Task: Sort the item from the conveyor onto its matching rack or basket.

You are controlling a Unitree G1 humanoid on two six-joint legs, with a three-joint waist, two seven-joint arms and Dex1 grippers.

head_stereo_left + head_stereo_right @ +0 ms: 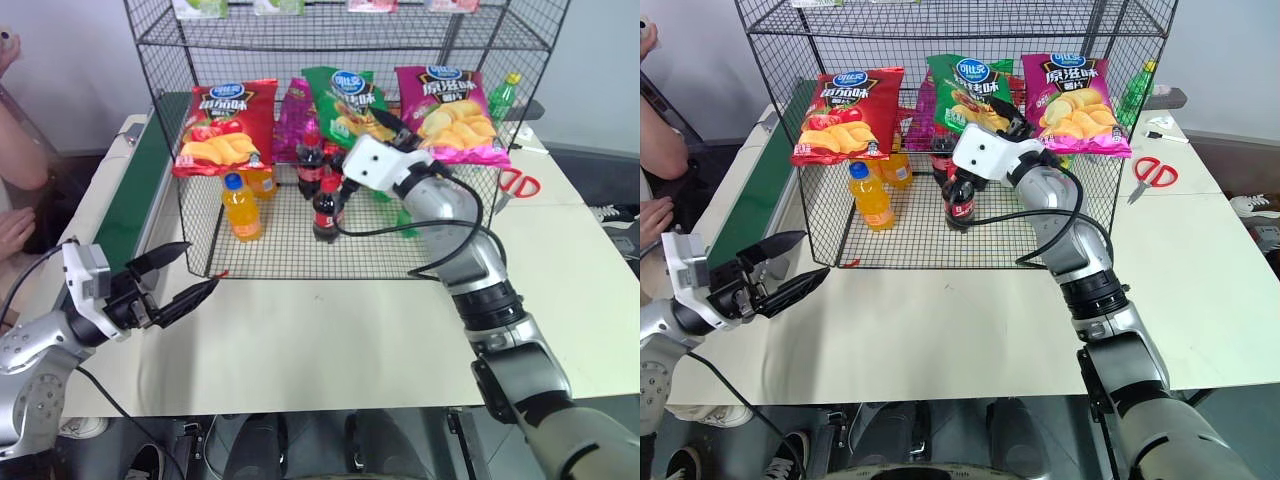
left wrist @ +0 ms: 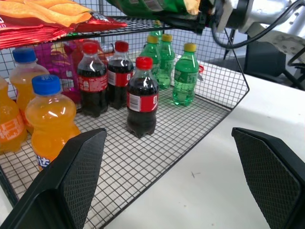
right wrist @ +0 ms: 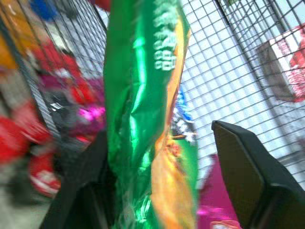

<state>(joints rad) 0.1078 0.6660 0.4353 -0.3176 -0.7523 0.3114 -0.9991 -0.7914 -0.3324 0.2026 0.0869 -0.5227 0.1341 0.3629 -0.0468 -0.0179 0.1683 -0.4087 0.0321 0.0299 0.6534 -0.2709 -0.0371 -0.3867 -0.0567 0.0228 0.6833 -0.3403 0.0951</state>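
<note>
The item, a shiny green crisp bag (image 1: 345, 100), leans on the middle tier of the black wire rack (image 1: 290, 245), between a red bag (image 1: 225, 125) and a magenta-pink bag (image 1: 450, 110). My right gripper (image 1: 385, 122) reaches into the rack at the green bag. In the right wrist view the green bag (image 3: 138, 109) stands between the spread jaws; one finger (image 3: 248, 176) is clear of it and the other lies against it. My left gripper (image 1: 200, 267) hangs open and empty over the table, in front of the rack's left corner. The conveyor (image 1: 135, 190) runs along the table's left side.
Orange bottles (image 1: 242, 208), cola bottles (image 1: 325, 210) and green bottles (image 2: 183, 76) stand on the rack's bottom tier. Red-handled scissors (image 1: 515, 185) lie on the table right of the rack. A person's arm (image 1: 15, 150) shows at the far left.
</note>
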